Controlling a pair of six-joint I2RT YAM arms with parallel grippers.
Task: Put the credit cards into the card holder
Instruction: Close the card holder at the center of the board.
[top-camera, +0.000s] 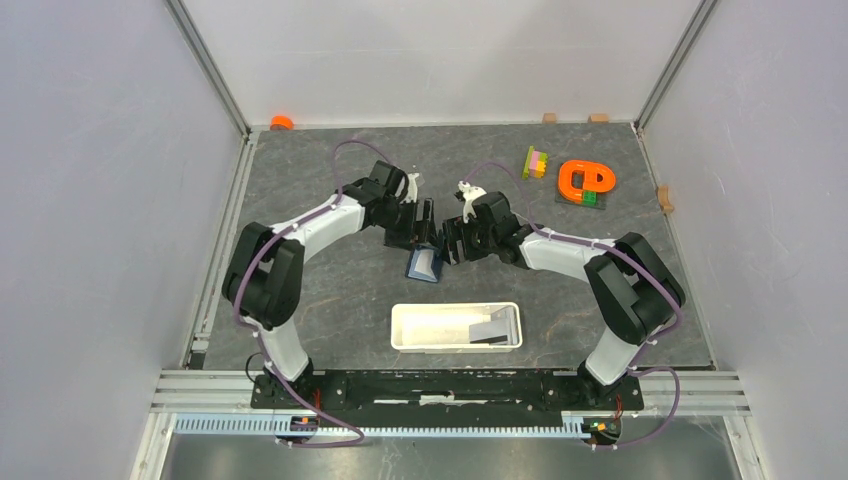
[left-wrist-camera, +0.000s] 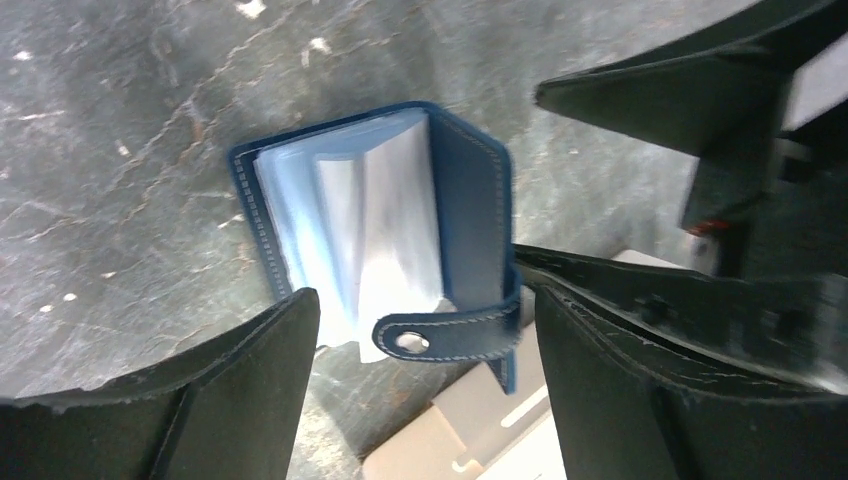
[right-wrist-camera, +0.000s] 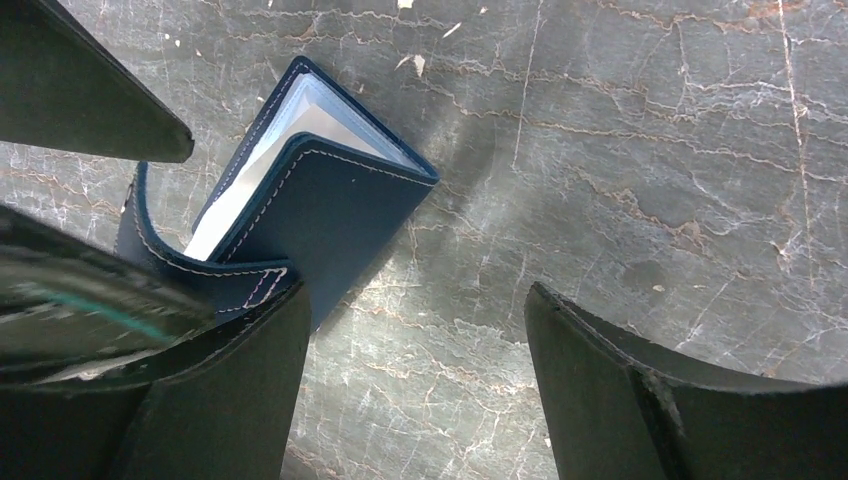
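The card holder (top-camera: 424, 264), a navy-blue wallet, lies half open on the grey table with its pale sleeves fanned out. It also shows in the left wrist view (left-wrist-camera: 390, 230) and the right wrist view (right-wrist-camera: 310, 200). Its snap tab (left-wrist-camera: 445, 335) hangs loose. My left gripper (top-camera: 427, 232) is open and straddles the wallet (left-wrist-camera: 415, 290), with the right finger against the cover edge. My right gripper (top-camera: 449, 245) is open (right-wrist-camera: 418, 300); the wallet is beside its left finger and only bare table lies between the fingers. A grey credit card (top-camera: 490, 330) lies in the white tray (top-camera: 410, 340).
An orange looped toy (top-camera: 585, 182) and coloured blocks (top-camera: 537, 161) sit at the back right. An orange cap (top-camera: 281, 122) is at the back left corner. Small wooden blocks (top-camera: 665, 198) line the right and rear edges. The tray lies just in front of the wallet.
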